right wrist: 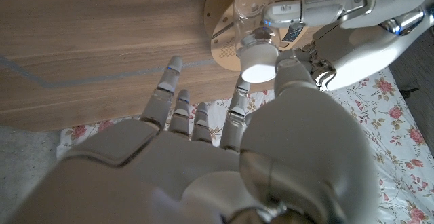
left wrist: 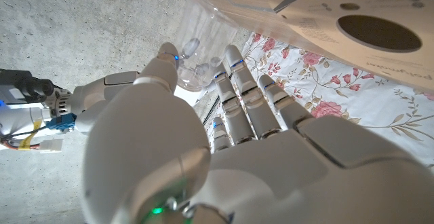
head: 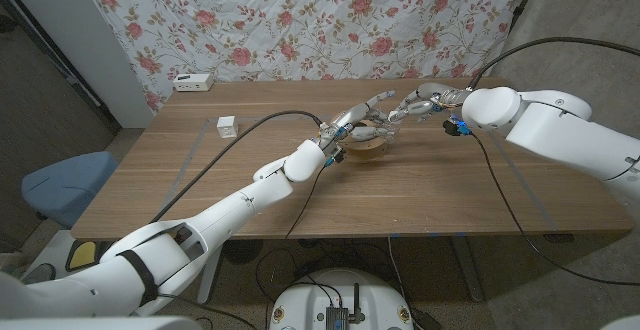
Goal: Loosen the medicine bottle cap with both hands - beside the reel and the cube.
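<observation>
A clear medicine bottle (right wrist: pixel 252 7) with a white cap (right wrist: pixel 258 62) is held just above the wooden reel (head: pixel 368 146) at the table's middle back. My left hand (head: pixel 358 118) grips the bottle's body between thumb and fingers (left wrist: pixel 234 68). My right hand (head: pixel 420 102) comes in from the right. Its thumb (right wrist: pixel 290 68) and one finger close on the cap, while the other fingers are spread. In the left wrist view the bottle (left wrist: pixel 198 51) shows past my fingertips. The small white cube (head: pixel 227 125) sits to the left on the table.
A white power strip (head: pixel 193 82) lies at the table's far left edge, in front of the floral cloth (head: pixel 300 20). A blue chair (head: pixel 58 185) stands left of the table. Black cables trail from both arms across the wooden table (head: pixel 450 200).
</observation>
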Available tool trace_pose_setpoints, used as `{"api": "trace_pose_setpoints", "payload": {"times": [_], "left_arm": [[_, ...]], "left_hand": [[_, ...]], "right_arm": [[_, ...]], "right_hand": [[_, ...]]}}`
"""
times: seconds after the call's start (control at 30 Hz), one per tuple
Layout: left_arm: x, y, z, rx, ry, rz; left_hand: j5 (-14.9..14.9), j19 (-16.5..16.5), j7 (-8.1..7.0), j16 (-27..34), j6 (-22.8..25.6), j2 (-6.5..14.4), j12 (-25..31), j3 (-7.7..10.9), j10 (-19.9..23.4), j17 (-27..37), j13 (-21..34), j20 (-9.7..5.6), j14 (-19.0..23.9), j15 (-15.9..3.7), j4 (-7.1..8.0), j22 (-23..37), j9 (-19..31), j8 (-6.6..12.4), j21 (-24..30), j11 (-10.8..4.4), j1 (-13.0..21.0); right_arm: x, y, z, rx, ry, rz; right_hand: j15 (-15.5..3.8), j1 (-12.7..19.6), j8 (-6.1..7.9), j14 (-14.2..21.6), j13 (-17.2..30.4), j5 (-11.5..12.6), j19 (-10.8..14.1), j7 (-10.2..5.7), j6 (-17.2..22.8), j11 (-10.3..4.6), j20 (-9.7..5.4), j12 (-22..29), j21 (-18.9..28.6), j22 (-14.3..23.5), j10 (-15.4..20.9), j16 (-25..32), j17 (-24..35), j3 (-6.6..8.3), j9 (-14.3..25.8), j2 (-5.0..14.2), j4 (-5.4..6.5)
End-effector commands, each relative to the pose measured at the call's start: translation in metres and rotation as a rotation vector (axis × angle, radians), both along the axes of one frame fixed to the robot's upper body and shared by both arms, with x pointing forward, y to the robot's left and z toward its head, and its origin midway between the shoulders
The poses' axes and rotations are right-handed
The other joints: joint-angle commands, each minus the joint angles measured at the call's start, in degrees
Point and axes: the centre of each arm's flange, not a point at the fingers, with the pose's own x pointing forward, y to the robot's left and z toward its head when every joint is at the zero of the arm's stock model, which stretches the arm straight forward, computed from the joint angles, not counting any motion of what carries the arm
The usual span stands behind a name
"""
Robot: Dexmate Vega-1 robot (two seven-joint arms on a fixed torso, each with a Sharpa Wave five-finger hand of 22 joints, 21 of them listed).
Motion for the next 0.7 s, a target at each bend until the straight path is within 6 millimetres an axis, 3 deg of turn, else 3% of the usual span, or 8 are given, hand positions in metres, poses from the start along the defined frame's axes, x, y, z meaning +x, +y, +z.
{"api": "trace_pose_setpoints", "payload": {"times": [0.03, 0.7], "left_arm": [[-0.0003, -0.0009, -0.0014, 0.001, 0.005, 0.001], [0.0009, 0.0008, -0.0018, 0.000, 0.009, 0.003]], "left_hand": [[0.33, -0.04, -0.13, -0.02, 0.23, 0.38, 0.20, 0.43, 3.23, 0.11, 0.06, -4.07, 0.32, -4.17, 0.16, 0.13, 0.06, 0.14, -0.01, -2.97, 0.02], [0.33, -0.06, -0.19, -0.05, 0.64, 0.42, 0.18, 0.49, 3.27, 0.11, 0.06, -4.08, 0.24, -4.19, 0.22, 0.13, 0.06, 0.16, -0.01, -2.91, -0.14]], "right_arm": [[0.0001, 0.0008, -0.0020, 0.005, -0.020, -0.014], [0.0017, 0.0022, -0.0020, 0.013, -0.035, -0.012]], "right_hand": [[0.00, 1.11, 1.14, 0.76, 0.09, 0.05, 0.76, -0.45, 1.46, -0.17, -0.02, 0.46, 0.30, 0.09, 1.05, 0.27, 0.13, 0.52, 0.53, 0.52, -0.71], [-0.94, 5.23, 3.80, 2.49, 0.10, 0.27, 2.28, -2.07, 4.27, -2.03, -0.06, 0.57, 0.31, 0.05, 3.48, 0.60, 0.16, 2.35, 1.85, 1.90, -2.54]]}}
